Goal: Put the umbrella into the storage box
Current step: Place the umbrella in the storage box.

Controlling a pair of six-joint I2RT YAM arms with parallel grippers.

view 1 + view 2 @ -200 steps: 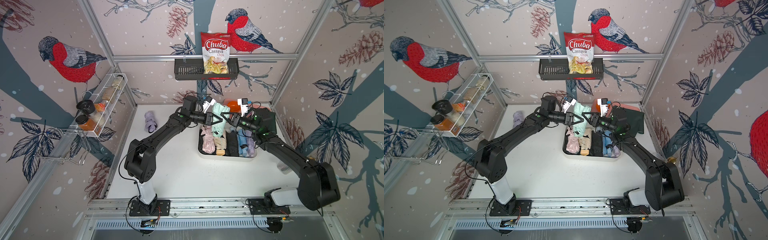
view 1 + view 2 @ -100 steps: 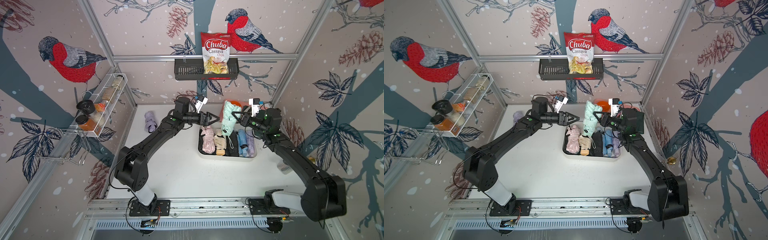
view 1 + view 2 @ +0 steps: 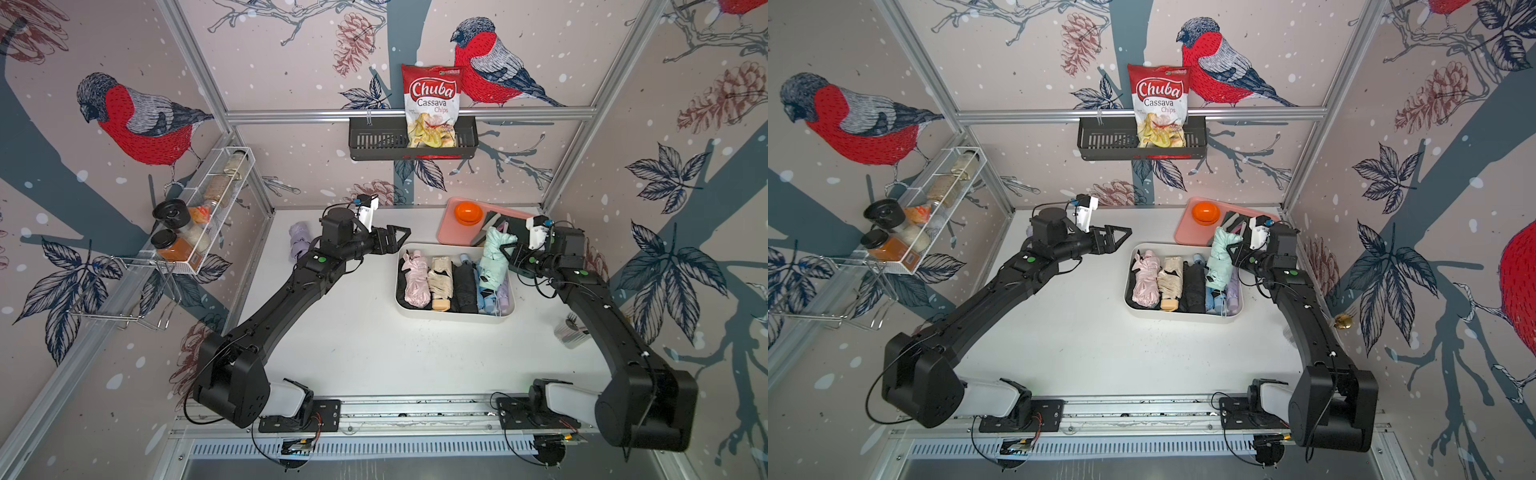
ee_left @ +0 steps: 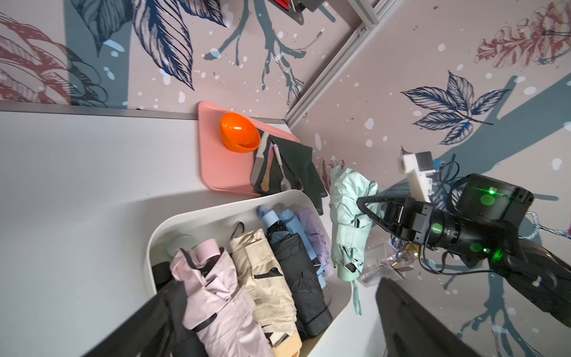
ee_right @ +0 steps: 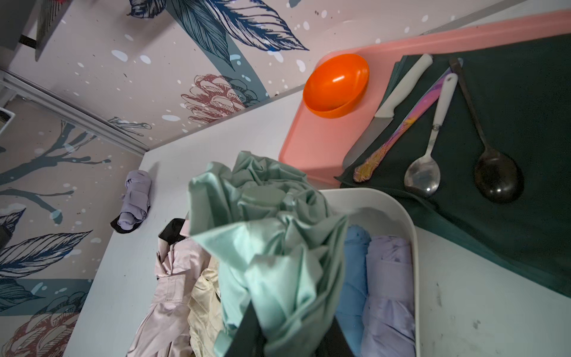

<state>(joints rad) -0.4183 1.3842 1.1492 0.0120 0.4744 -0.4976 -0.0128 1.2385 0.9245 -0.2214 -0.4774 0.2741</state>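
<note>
A mint-green folded umbrella [image 3: 494, 257] [image 3: 1221, 257] hangs tilted over the right end of the cream-white storage box [image 3: 453, 318] [image 3: 1179, 318]. My right gripper [image 3: 509, 255] [image 5: 293, 337] is shut on it near its upper part, and its handle end points down toward the box. Several folded umbrellas lie side by side in the box. My left gripper [image 3: 401, 237] [image 3: 1121, 237] stands open and empty, left of the box's far corner. A lilac umbrella [image 3: 298, 241] [image 5: 136, 201] lies on the table behind my left arm.
A pink tray [image 3: 451, 232] behind the box carries an orange bowl [image 3: 468, 212] and a dark cloth [image 5: 509, 123] with cutlery. A black wall basket [image 3: 374, 143] holds a chips bag. A wire rack [image 3: 199, 216] with jars hangs left. A clear container [image 3: 571, 332] stands at the right.
My left gripper has opened, let go of the mint umbrella and drawn back to the left. My right gripper has carried the umbrella rightward over the box's right end.
</note>
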